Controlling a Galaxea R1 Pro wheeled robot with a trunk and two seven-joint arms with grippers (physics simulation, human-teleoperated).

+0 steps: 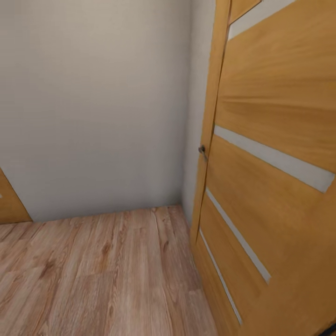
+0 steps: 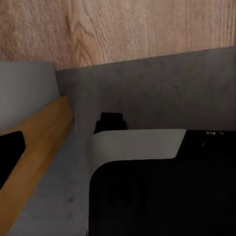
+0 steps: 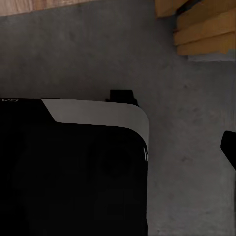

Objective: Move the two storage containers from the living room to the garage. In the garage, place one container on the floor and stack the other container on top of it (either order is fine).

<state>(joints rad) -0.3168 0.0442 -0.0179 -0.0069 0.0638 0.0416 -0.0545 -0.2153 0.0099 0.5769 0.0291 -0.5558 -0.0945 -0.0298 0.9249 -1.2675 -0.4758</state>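
Black and cut off by the frame, a dark piece [image 2: 11, 152] beside the left wrist camera is probably one finger of the left gripper. A like piece [image 3: 229, 147] sits beside the right wrist camera. With one sliver each, I cannot tell whether either gripper is spread or closed, and nothing is seen held against either piece.

Beneath both grippers lies the robot's own black base with its pale rounded panel [image 2: 137, 142]. Under that is the dark grey mottled concrete floor [image 2: 162, 83]. Beyond the base, further from the left gripper, the concrete meets light wood plank flooring [image 2: 123, 24] along a straight edge. An orange-yellow wooden door frame [image 2: 39, 142] stands just beside the left gripper's sliver. Stepped trim of the same wood [image 3: 206, 29] lies well beyond the right one.

Ahead of both arms stands a plain pale wall [image 1: 93, 116]. Toward the right arm's side is an orange-yellow wooden door [image 1: 280, 163] with a small metal handle [image 1: 202, 150].

Judging by this, the robot is travelling and stands on a threshold between plank and concrete. Where the two orange-red plastic storage containers are, I cannot tell. The next move calls for steering the base clear of door and frame.

Counted: two doors, four pale strips on the right one, one handle, two floor surfaces.
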